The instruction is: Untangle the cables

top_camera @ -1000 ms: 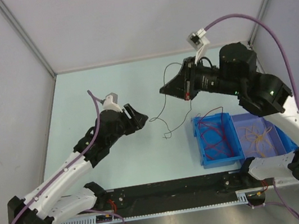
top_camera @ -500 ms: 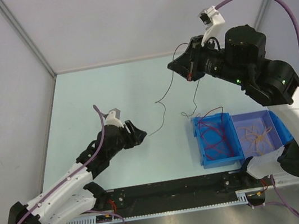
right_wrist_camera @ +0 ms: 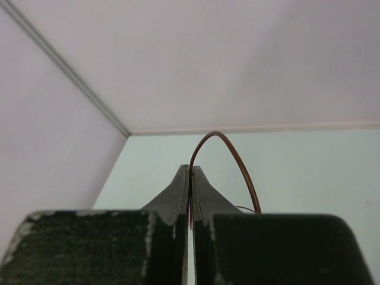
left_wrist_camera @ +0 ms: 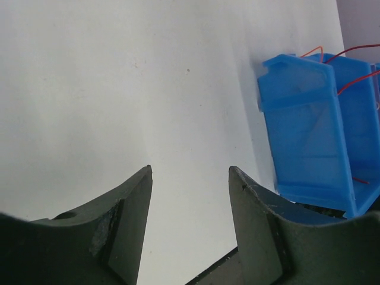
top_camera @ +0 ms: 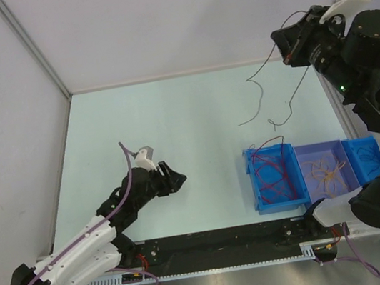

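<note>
Cables are split here: one dark cable (top_camera: 261, 97) is up in the air and the red cables (top_camera: 271, 173) lie in the blue tray (top_camera: 281, 205). The right gripper (top_camera: 283, 47) is raised high at the far right corner, its jaws pressed together on the dark cable. In the wrist view, the wire (right_wrist_camera: 228, 153) arcs out of the closed tips (right_wrist_camera: 190, 172) and looks brownish.

From that pinch the strand hangs down and slightly toward the left arm. Its long axis is close to vertical and both loose ends dangle clear of the table (top_camera: 171, 116). The trays sit below the gripper and nearer the arm bases, the purple tray (top_camera: 320, 145) beside the blue one.

The left gripper (top_camera: 178, 179) hovers low, well apart from the strand, with its jaws moderately spread and nothing between them (left_wrist_camera: 190, 178). The right arm is therefore the only one placed to set the cable down, and which tray suits its colour I cannot tell.
</note>
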Available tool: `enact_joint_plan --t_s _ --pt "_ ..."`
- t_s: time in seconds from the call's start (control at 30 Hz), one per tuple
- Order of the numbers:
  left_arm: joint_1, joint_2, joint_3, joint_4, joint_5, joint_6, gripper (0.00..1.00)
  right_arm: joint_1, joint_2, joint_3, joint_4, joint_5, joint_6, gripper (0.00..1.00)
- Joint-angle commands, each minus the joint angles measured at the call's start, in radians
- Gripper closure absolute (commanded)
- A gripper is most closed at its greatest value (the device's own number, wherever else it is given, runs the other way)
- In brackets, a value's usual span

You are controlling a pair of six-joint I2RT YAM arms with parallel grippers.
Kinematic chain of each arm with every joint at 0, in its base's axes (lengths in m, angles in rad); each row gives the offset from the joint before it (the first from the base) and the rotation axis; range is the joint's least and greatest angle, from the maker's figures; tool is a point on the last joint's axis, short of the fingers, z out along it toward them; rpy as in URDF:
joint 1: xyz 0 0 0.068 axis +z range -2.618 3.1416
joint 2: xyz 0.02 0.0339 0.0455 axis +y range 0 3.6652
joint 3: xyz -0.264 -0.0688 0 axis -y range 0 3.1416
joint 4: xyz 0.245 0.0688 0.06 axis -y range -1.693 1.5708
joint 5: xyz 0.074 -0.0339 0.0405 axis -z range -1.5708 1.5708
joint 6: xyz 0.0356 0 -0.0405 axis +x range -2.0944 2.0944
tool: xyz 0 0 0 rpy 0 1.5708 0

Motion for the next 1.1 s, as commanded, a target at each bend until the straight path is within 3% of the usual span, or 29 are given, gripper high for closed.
enact_joint_plan --t_s 0.0,0.3,0.7,0.9,0.97,1.07 --pt "-0.006 -0.003 -0.029 0.066 0.020 0.017 0.41 -0.043 -0.008 0.061 -0.010 0.140 -0.063 1.00" --pt "-0.022 0.006 -0.034 0.077 0.030 0.008 0.42 -0.056 -0.066 0.054 0.004 0.472 -0.143 1.00" --pt "-0.055 0.000 -0.019 0.058 0.030 0.000 0.43 -0.053 -0.175 -0.077 0.183 0.806 -0.357 1.00" --pt "-0.066 0.006 -0.022 0.064 0.030 0.002 0.43 -0.004 -0.282 -0.255 0.451 0.903 -0.540 1.00" --pt "-0.071 0.015 -0.019 0.066 0.030 0.002 0.43 0.047 -0.326 -0.343 0.560 0.981 -0.682 1.00" --pt "-0.077 0.029 -0.013 0.069 0.055 0.002 0.43 0.136 -0.394 -0.466 0.857 1.055 -0.923 1.00"
